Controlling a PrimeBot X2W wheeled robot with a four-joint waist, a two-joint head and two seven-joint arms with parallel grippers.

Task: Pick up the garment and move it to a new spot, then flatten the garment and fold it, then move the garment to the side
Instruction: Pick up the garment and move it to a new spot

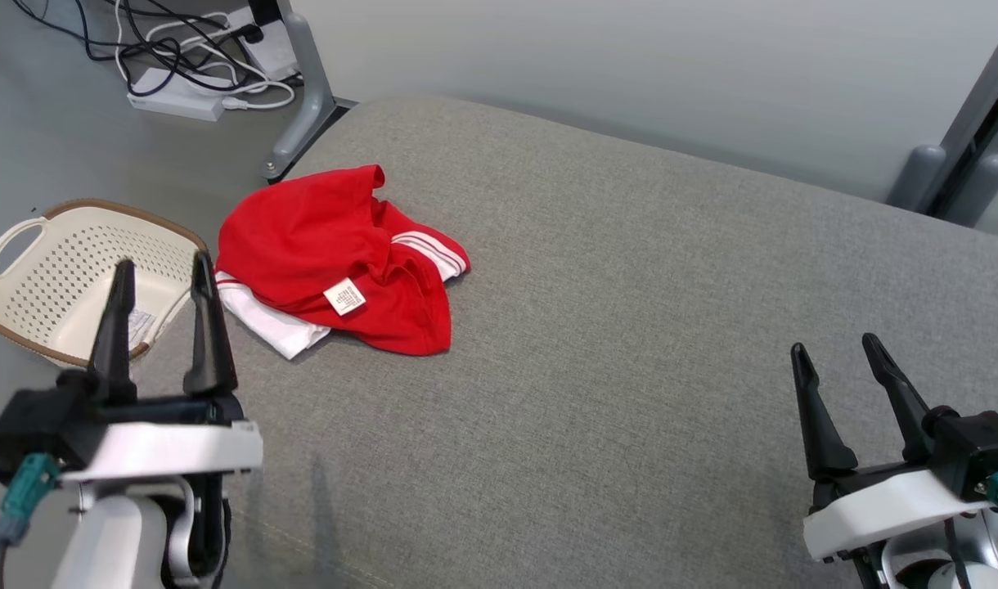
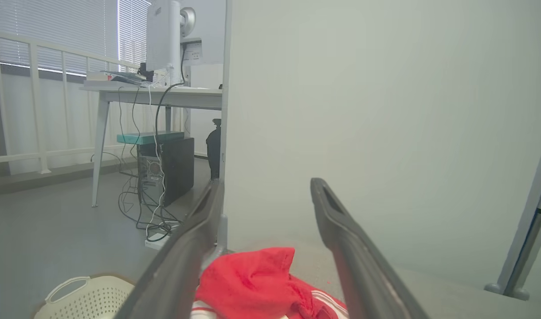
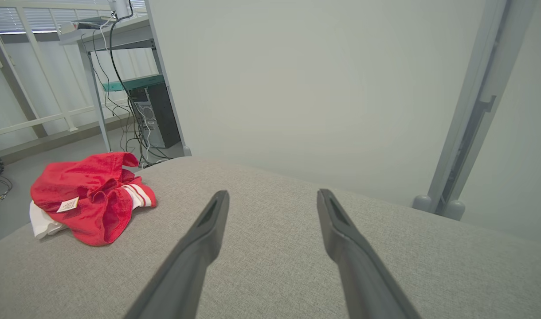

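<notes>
Red garment (image 1: 335,262) lies crumpled on the grey cushion (image 1: 630,327), toward 10 o'clock of the head view and near the cushion's far-left corner. A white layer pokes out from under it at its 7 o'clock. A striped white cuff sits at its 3 o'clock. A white label (image 1: 344,296) faces up near its middle. Nothing is touching the garment.

Left gripper (image 1: 162,262) is at 8 o'clock of the head view, fingers spread apart and holding nothing. Its tips overlap the cream basket (image 1: 74,254), which stands on the floor at the garment's 9 o'clock, just off the cushion edge. In the left wrist view the left gripper (image 2: 267,184) has the garment (image 2: 252,279) low between its fingers at 6 o'clock and the basket (image 2: 88,297) at 7 o'clock.

Right gripper (image 1: 833,345) is at 4 o'clock of the head view, fingers also apart and empty, over bare cushion and well apart from the garment. In the right wrist view the right gripper (image 3: 272,194) points across the cushion, with the garment (image 3: 84,195) off at 9 o'clock.

Cables (image 1: 188,49) and a white power strip (image 1: 176,102) lie on the floor at 11 o'clock of the head view.
</notes>
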